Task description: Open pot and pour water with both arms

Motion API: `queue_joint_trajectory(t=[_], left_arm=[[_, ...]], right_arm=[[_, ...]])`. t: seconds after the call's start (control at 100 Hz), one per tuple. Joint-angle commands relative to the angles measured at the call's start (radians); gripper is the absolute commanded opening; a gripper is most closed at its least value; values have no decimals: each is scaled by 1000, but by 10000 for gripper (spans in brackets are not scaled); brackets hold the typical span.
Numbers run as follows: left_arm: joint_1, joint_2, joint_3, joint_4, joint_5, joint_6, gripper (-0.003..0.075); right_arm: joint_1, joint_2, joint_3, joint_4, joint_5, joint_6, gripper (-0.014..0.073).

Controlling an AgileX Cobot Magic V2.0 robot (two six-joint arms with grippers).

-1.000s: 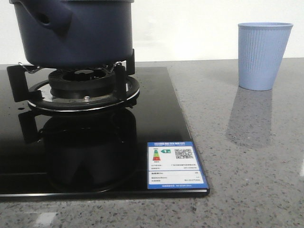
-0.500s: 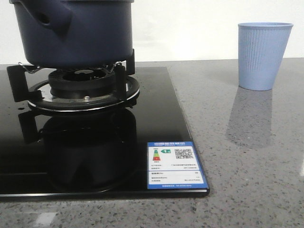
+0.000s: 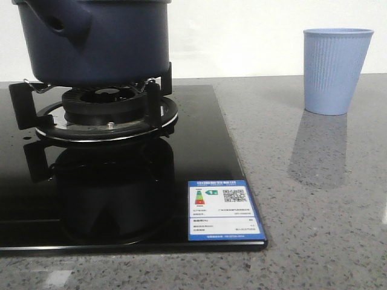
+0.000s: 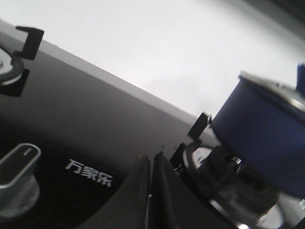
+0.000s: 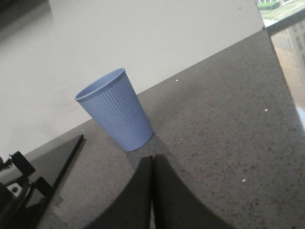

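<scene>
Front view shows us nothing shifted across the last second: the pot [image 3: 94, 39] sits on the burner grate [image 3: 97, 112] of the black hob [image 3: 121, 199] just as before, and the ribbed blue cup [image 3: 335, 69] stands in the same spot on the grey worktop [image 3: 320, 211]. Neither arm enters this view. We judge the task has not started; whether the pot carries a lid we cannot tell, since its top is cut off here.

Starting on the left, our left fingers [image 4: 151, 191] are pressed together with nothing between them, hovering over the hob glass. The pot lies ahead of them and off to one side, well apart; a control knob [image 4: 19, 179] lies to the other side.

Further right, our right fingers [image 5: 151, 191] are likewise clenched and empty above the worktop, the cup upright just ahead of them, not touched.

We expect both pairs must open before any grasp.
</scene>
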Motion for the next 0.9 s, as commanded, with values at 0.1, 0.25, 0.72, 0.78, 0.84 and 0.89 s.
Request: queue_joint_trajectory(t=[0.1, 0.25, 0.72, 0.78, 0.84, 0.89], left_arm=[[2, -27, 16, -203, -139, -5, -19], [2, -23, -58, -154, -108, 0, -19], [-44, 297, -424, 157, 149, 156, -19], [-83, 332, -457, 157, 144, 159, -19], [-127, 372, -484, 157, 144, 189, -19], [-160, 402, -507, 157, 144, 215, -19]], right_arm=[[-8, -19, -12, 87, -31, -10, -66], [-8, -13, -107, 68, 68, -81, -66], [74, 374, -461, 66, 270, -463, -66], [101, 420, -484, 66, 272, -512, -66], [124, 454, -502, 66, 268, -545, -66], [135, 479, -516, 66, 265, -554, -66]])
